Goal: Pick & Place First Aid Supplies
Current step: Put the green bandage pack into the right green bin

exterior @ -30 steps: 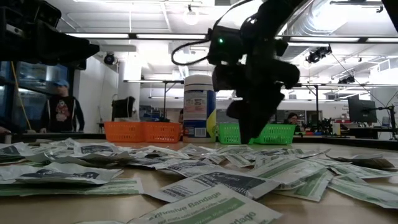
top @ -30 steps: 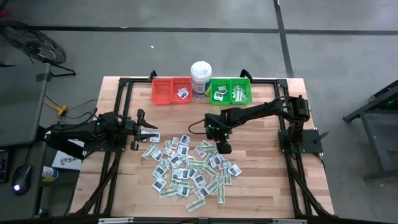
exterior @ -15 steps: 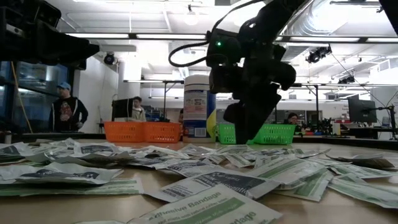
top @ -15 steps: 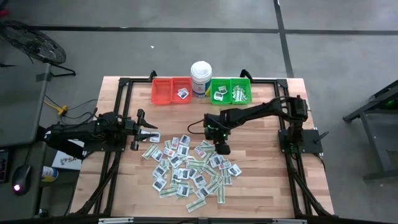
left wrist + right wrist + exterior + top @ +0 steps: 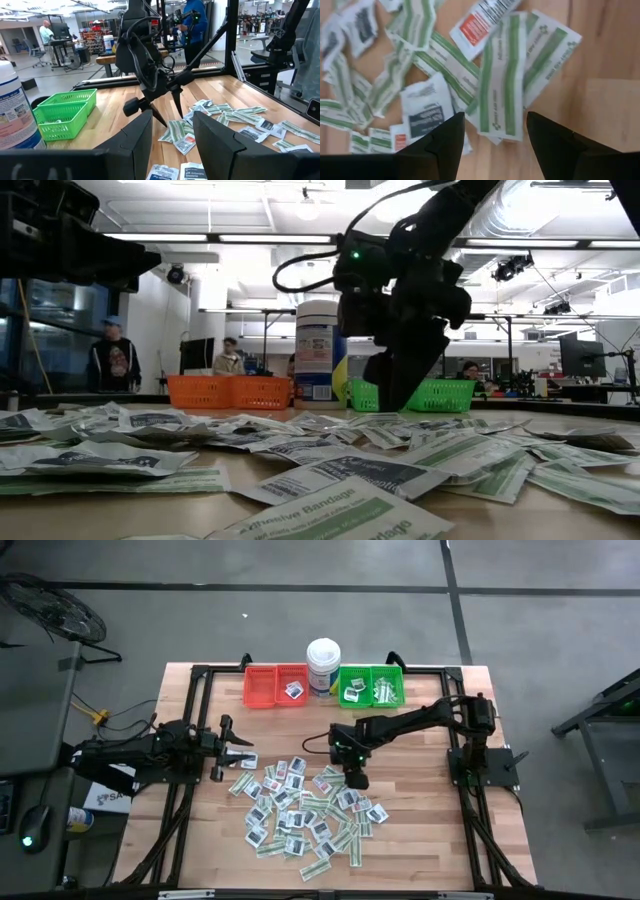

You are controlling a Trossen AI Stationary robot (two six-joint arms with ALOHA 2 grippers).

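Observation:
The first aid supplies [image 5: 305, 810] lie as a loose pile of small white squares and green-and-white strips on the wooden table. A few more lie in the red bin [image 5: 276, 686] and the green bin [image 5: 371, 686]. My right gripper [image 5: 357, 780] slants down, open, just above the pile's far right part. In the right wrist view its fingers [image 5: 445, 145] stand on either side of a green-and-white strip packet [image 5: 502, 75] without touching it. The left wrist view shows the right gripper [image 5: 172, 120] with spread fingers over the packets. My left gripper [image 5: 245, 752] waits at the table's left, level and open [image 5: 172, 145].
A tall white tub [image 5: 323, 665] stands between the two bins at the table's far edge. A black frame [image 5: 200, 675] runs round the table. Bare wood lies to the right of the pile [image 5: 420, 820]. People stand in the room behind [image 5: 112, 360].
My right gripper has stayed over the same spot of the pile and has tipped and rolled a little, its fingers still apart. The packets have not moved.

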